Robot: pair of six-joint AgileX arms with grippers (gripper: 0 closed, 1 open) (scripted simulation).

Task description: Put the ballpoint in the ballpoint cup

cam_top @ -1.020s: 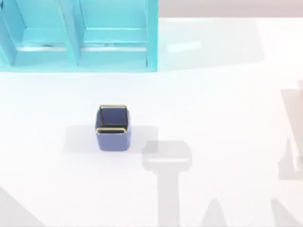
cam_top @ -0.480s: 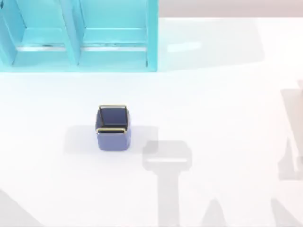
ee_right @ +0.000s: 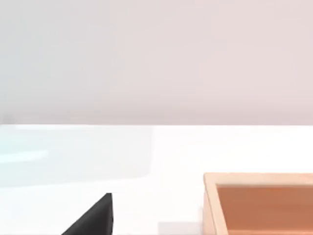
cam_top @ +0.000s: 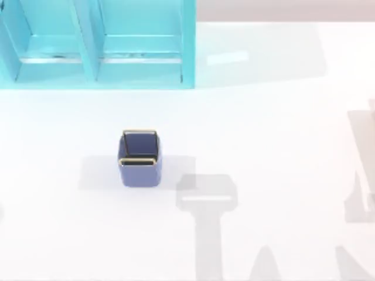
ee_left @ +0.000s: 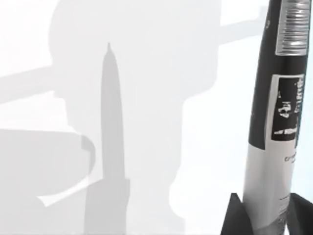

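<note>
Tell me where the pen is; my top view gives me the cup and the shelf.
Observer: In the left wrist view, the pen is clamped between the left gripper's dark fingers.
Operator: Is the cup under it?
Observer: Beneath it I see white table with the pen's shadow.
Operator: Anything else around?
Observer: The right wrist view has an open wooden box on the table.
</note>
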